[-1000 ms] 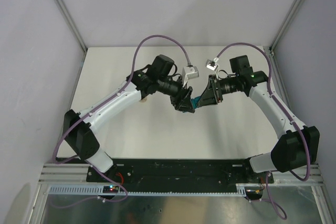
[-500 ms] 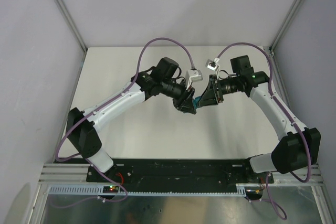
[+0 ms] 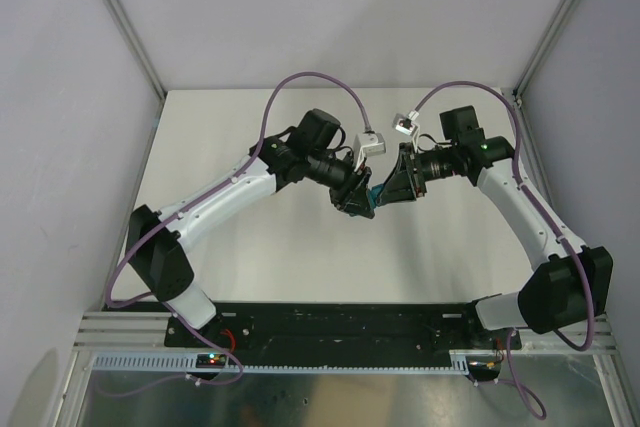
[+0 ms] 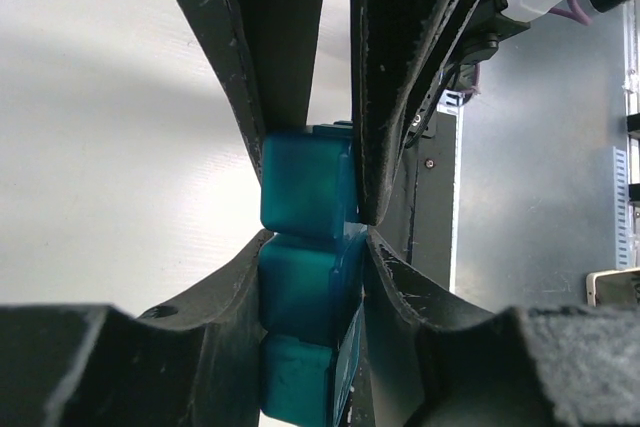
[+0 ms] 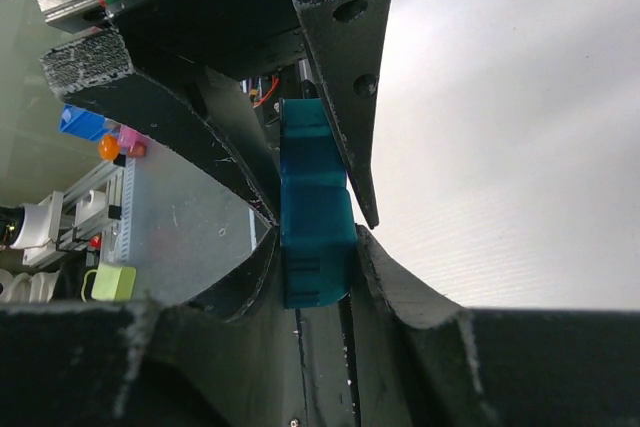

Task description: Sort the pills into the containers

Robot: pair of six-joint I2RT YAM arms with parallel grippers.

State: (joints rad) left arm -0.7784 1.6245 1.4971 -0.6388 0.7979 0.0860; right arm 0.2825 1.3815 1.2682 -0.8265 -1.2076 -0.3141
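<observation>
Teal containers [image 4: 305,187] sit pinched between your arms: your left gripper [image 3: 356,199] clamps the strip's left end, your right gripper [image 3: 390,187] its right end

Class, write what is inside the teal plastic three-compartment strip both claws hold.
No contents show. The teal plastic three-compartment strip is cloudy, and the left claw and right claw cover its sides, so any pills inside are hidden.

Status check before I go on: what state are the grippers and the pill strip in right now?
Left gripper: shut on the teal-blue plastic pill strip of three compartments.
Right gripper: shut on the same strip, further along it.
Teal-blue plastic pill strip: clamped by both grippers; lids appear shut.
</observation>
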